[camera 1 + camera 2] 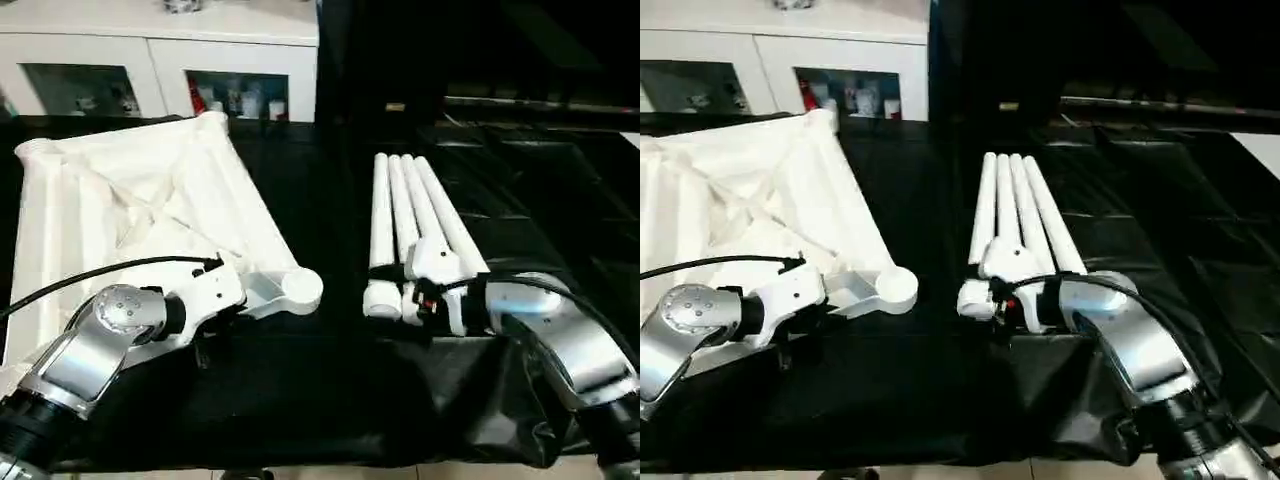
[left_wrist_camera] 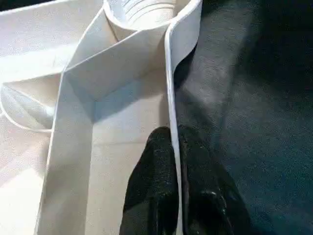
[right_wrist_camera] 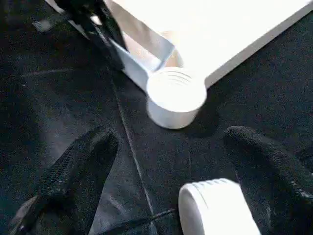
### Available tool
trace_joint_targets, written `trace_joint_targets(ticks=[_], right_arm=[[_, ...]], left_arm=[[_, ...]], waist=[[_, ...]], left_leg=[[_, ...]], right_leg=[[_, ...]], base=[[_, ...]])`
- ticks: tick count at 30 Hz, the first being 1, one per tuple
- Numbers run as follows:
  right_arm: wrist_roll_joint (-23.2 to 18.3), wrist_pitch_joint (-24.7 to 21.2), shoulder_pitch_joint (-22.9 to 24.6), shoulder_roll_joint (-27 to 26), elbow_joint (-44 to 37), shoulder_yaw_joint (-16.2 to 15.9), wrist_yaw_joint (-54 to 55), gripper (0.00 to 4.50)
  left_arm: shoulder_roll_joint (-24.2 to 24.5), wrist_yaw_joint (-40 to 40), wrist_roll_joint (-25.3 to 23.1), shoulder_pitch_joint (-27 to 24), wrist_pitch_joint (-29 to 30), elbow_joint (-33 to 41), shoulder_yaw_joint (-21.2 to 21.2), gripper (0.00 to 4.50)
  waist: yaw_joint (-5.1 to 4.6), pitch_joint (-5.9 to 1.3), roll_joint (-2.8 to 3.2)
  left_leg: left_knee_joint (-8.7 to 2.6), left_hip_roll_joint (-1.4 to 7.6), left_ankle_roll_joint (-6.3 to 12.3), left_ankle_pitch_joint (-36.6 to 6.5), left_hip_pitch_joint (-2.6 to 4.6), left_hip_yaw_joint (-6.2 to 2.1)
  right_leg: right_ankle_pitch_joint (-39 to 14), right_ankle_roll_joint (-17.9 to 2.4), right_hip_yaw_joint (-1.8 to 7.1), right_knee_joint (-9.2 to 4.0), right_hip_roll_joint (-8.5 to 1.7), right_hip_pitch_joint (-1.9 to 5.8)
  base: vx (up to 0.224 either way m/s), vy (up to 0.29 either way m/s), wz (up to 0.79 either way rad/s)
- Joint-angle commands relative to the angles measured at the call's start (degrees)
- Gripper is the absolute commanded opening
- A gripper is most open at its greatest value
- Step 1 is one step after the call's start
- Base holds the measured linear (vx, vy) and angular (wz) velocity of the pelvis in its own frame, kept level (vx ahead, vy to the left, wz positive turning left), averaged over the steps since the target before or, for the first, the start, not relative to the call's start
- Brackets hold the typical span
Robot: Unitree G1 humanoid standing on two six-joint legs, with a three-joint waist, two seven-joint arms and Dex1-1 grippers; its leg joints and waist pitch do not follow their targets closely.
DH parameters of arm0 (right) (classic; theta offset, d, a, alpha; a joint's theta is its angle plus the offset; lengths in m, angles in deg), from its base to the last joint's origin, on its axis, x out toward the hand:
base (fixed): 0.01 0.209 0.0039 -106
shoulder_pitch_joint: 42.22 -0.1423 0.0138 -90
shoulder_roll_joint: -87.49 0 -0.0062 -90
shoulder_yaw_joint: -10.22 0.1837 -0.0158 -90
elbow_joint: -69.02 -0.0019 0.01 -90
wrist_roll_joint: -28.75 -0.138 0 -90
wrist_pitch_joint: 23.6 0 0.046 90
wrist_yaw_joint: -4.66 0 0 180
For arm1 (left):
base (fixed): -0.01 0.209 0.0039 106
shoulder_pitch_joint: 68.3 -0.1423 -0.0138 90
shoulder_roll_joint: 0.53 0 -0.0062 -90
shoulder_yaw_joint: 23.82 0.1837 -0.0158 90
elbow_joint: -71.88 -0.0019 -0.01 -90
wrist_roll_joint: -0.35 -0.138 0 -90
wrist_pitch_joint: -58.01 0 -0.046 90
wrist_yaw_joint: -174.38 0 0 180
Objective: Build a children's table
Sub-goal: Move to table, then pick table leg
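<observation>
Upside down, the white tabletop (image 1: 130,200) lies on the left of the black desk (image 1: 330,390), ribs up, its near-right corner socket (image 1: 300,290) pointing toward the legs. Four white legs (image 1: 410,225) lie side by side at centre, long axes running near to far. Left gripper (image 2: 175,161) fingers pinch the tabletop's rim. Right gripper (image 3: 171,166) fingers are spread around a leg end (image 3: 215,208).

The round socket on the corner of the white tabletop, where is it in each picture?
Left eye view: the round socket is low, just left of middle.
Right eye view: low, left of middle.
Left wrist view: at the top edge.
Right wrist view: in the middle.
Shared landmark: the tabletop's thin side wall, which the left gripper pinches.
</observation>
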Motion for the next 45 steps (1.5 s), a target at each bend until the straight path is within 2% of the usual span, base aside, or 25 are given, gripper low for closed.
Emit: trace_joint_targets(ticks=[1, 3, 7, 9, 11, 12, 13, 15, 18, 21, 23, 25, 26, 28, 29, 30, 31, 32, 33, 34, 35, 38, 39, 40, 45], right_arm=[[0.6, 0.5, -0.6, 0.2, 0.1, 0.6, 0.4, 3.91], [0.6, 0.4, -0.7, 0.2, -0.1, 0.8, 0.5, 3.91], [0.3, -0.9, -1.4, -0.1, -1.2, 1.6, 1.5, 3.91], [0.1, -1.1, -1.8, -0.4, -1.5, 1.6, 1.6, 3.91], [0.2, -0.6, -1.8, -0.5, -1.8, 1.3, 1.4, 3.91], [0.4, -0.2, -1.8, -0.5, -2.1, 1.1, 1.3, 3.91], [0.2, -0.5, -1.7, -0.5, -2.6, 0.9, 1.1, 3.91], [-0.2, -1.2, -1.6, -0.5, -3.4, 0.7, 1.0, 3.91], [-0.4, -1.7, -1.8, -0.8, -3.6, 0.6, 1.3, 3.91], [-1.1, -2.5, -2.5, -1.6, -3.6, 1.3, 1.9, 3.91], [-1.5, -3.3, -3.3, -2.7, -3.4, 2.2, 3.2, 3.91], [-1.4, -5.2, -4.4, -4.1, -2.5, 3.1, 5.9, 3.91], [-1.0, -8.2, -6.2, -6.0, -0.9, 4.2, 9.6, 3.91], [-0.7, -10.0, -7.2, -7.1, 0.1, 4.8, 11.7, 4.2], [0.3, -15.4, -12.0, -12.8, 6.7, 8.6, 22.0, 4.28], [0.8, -17.7, -13.9, -14.9, 9.5, 10.1, 26.2, 4.33], [0.8, -17.7, -13.9, -14.9, 9.5, 10.1, 26.2, 4.42], [2.7, -19.8, -17.0, -17.7, 14.6, 11.3, 32.4, 4.48], [2.7, -19.8, -17.0, -17.7, 14.6, 11.3, 32.4, 4.5], [3.5, -20.1, -18.0, -18.5, 16.2, 11.4, 34.3, 4.5], [4.1, -20.7, -19.4, -19.3, 18.3, 12.0, 37.0, 4.5], [5.8, -25.4, -23.4, -20.6, 24.0, 13.2, 41.7, 4.5], [5.8, -25.4, -23.4, -20.6, 24.0, 13.2, 41.7, 4.5], [6.1, -28.9, -25.2, -20.9, 26.6, 13.5, 42.8, 4.5], [6.3, -32.5, -27.3, -20.9, 29.8, 12.3, 42.3, 4.5]], left_arm=[[-0.1, 2.4, 3.2, -1.0, -2.4, 3.3, -1.0, 0.02], [0.3, 3.0, 3.2, -1.4, -2.8, 3.4, -0.8, 0.02], [0.7, 2.1, 0.9, -1.2, -5.6, 0.1, -0.9, 0.02], [0.9, 2.4, 0.8, -1.1, -5.7, -0.6, -1.6, 0.02], [1.3, 3.0, 1.4, -1.3, -4.8, -0.2, -2.1, 0.02], [1.4, 3.3, 1.8, -1.3, -4.0, 0.2, -2.6, 0.47], [1.6, 3.9, 2.7, -1.4, -2.4, 0.8, -3.3, 0.59], [2.2, 5.5, 4.7, -1.8, 0.2, 2.6, -4.3, 0.59], [3.6, 7.2, 7.6, -3.2, 2.8, 6.5, -6.0, 0.89], [5.1, 7.5, 9.9, -5.1, 4.8, 10.8, -8.4, 0.98], [6.2, 7.6, 11.5, -6.4, 6.9, 14.0, -10.5, 1.32], [7.0, 7.6, 12.5, -7.1, 8.4, 15.9, -12.1, 1.37], [7.3, 7.1, 13.3, -7.4, 9.2, 17.2, -13.6, 1.42], [7.4, 6.8, 13.8, -7.5, 9.7, 17.8, -14.3, 1.68], [6.8, 5.3, 14.7, -6.6, 11.4, 19.1, -15.5, 1.74], [6.5, 4.8, 14.8, -6.2, 11.8, 19.4, -15.5, 1.8], [6.5, 4.8, 14.8, -6.2, 11.8, 19.4, -15.5, 1.87], [5.1, 3.7, 14.4, -5.0, 12.4, 19.5, -14.2, 1.99], [5.1, 3.7, 14.4, -5.0, 12.4, 19.5, -14.2, 2.09], [4.6, 3.2, 14.1, -4.6, 12.6, 19.6, -13.7, 2.16], [3.9, 2.7, 13.7, -4.1, 13.0, 19.5, -12.9, 2.21], [2.4, 2.4, 13.9, -2.9, 14.8, 20.3, -11.3, 2.42], [2.4, 2.4, 13.9, -2.9, 14.8, 20.3, -11.3, 2.42], [2.4, 2.7, 13.9, -2.5, 15.3, 21.1, -10.4, 2.65], [1.8, 2.6, 13.2, -1.6, 14.5, 21.4, -9.2, 2.94]], waist=[[0.15, -3.6, -0.02], [0.19, -3.53, 0.06], [0.24, -3.36, -0.24], [0.22, -3.26, -0.33], [0.23, -3.26, -0.32], [0.21, -3.26, -0.31], [0.13, -3.29, -0.36], [0.13, -3.44, -0.25], [0.03, -3.4, -0.11], [-0.19, -3.34, -0.14], [-0.21, -3.23, -0.1], [-0.24, -3.16, -0.09], [-0.25, -3.07, -0.03], [-0.38, -3.01, -0.06], [-0.62, -3.01, 0.0], [-0.7, -3.02, 0.08], [-0.87, -3.13, -0.1], [-0.47, -3.2, 0.25], [-0.82, -3.12, 0.11], [-0.49, -3.25, 0.2], [-0.62, -3.21, -0.1], [-0.63, -3.61, -0.28], [-0.6, -3.6, -0.25], [-0.57, -3.62, -0.6], [-0.65, -3.88, -0.6]], left_leg=[[-3.66, 3.72, 1.13, -11.4, 1.47, -1.36], [-3.74, 3.76, 1.1, -11.6, 1.44, -1.39], [-3.78, 3.61, 1.02, -12.4, 1.45, -1.31], [-3.88, 3.62, 0.68, -13.3, 1.51, -1.36], [-3.92, 3.7, 0.59, -13.2, 1.49, -1.38], [-3.92, 3.69, 0.54, -13.2, 1.51, -1.38], [-3.96, 3.69, 0.45, -12.9, 1.52, -1.37], [-3.91, 3.72, 0.34, -12.4, 1.5, -1.41], [-4.05, 3.84, 0.24, -12.8, 1.57, -1.45], [-4.15, 3.79, -0.59, -15.1, 1.71, -1.46], [-4.2, 3.74, -0.71, -15.6, 1.76, -1.43], [-4.2, 3.63, -1.08, -16.0, 1.89, -1.4], [-4.21, 3.63, -1.53, -16.4, 2.1, -1.44], [-4.32, 3.51, -2.35, -17.2, 2.04, -1.52], [-4.33, 3.42, -2.99, -17.6, 2.26, -1.51], [-4.39, 3.38, -3.49, -17.8, 2.16, -1.63], [-4.48, 3.3, -4.43, -18.0, 2.15, -1.69], [-4.38, 3.53, -5.11, -18.5, 2.66, -1.57], [-4.6, 3.33, -6.04, -19.3, 2.49, -1.62], [-4.59, 3.41, -6.33, -19.7, 2.73, -1.54], [-4.68, 3.37, -6.52, -19.4, 2.39, -1.56], [-4.49, 3.23, -6.86, -16.0, 2.33, -1.35], [-4.49, 3.17, -6.8, -15.5, 2.1, -1.4], [-4.49, 3.25, -6.61, -14.3, 1.87, -1.29], [-4.18, 3.15, -6.17, -10.7, 1.72, -1.17]], right_leg=[[-8.7, -9.0, 3.56, -5.01, -6.26, 1.55], [-9.0, -9.0, 3.56, -5.03, -6.28, 1.54], [-11.7, -8.0, 3.65, -5.31, -6.32, 1.49], [-15.5, -6.9, 3.69, -5.67, -6.53, 1.43], [-16.1, -6.8, 3.7, -5.68, -6.55, 1.36], [-16.1, -6.7, 3.69, -5.67, -6.5, 1.31], [-15.5, -6.9, 3.66, -5.49, -6.4, 1.32], [-13.8, -7.7, 3.63, -5.22, -6.48, 1.36], [-11.7, -8.5, 3.53, -5.07, -6.25, 1.16], [-12.1, -8.9, 3.59, -5.02, -6.27, 1.17], [-12.9, -8.9, 3.66, -5.21, -6.22, 1.1], [-14.1, -8.8, 3.69, -5.3, -6.12, 0.97], [-15.3, -8.9, 3.73, -5.3, -6.15, 0.79], [-17.3, -8.4, 3.65, -5.33, -6.07, 0.75], [-17.6, -8.8, 3.74, -5.32, -6.05, 0.47], [-18.0, -9.0, 3.73, -5.27, -6.13, 0.51], [-18.6, -9.0, 3.62, -5.19, -6.13, 0.53], [-17.9, -8.2, 3.72, -5.27, -6.07, 0.11], [-17.4, -8.2, 3.63, -5.02, -5.86, 0.2], [-17.1, -7.9, 3.65, -5.18, -5.99, 0.14], [-15.6, -7.5, 3.72, -5.0, -6.0, 0.37], [-11.2, -7.6, 3.79, -4.42, -6.02, 0.68], [-10.6, -7.5, 3.72, -4.4, -6.03, 0.85], [-9.1, -7.0, 3.74, -4.37, -6.06, 1.08], [-4.1, -6.5, 3.66, -3.91, -5.84, 1.43]], base=[[0.0, 0.0, 0.0], [0.0, 0.0, 0.0], [0.0, 0.0, 0.0], [0.0, 0.0, 0.0], [0.0, 0.0, 0.0], [0.0, 0.0, 0.0], [0.0, 0.0, 0.0], [0.0, 0.0, 0.0], [0.0, 0.0, 0.0], [0.0, 0.0, 0.0], [0.0, 0.0, 0.0], [0.0, 0.0, 0.0], [0.0, 0.0, 0.0], [0.0, 0.0, 0.0], [0.0, 0.0, 0.0], [0.0, 0.0, 0.0], [0.0, 0.0, 0.0], [0.0, 0.0, 0.0], [0.0, 0.0, 0.0], [0.0, 0.0, 0.0], [0.0, 0.0, 0.0], [0.0, 0.0, 0.0], [0.0, 0.0, 0.0], [0.0, 0.0, 0.0], [0.0, 0.0, 0.0]])
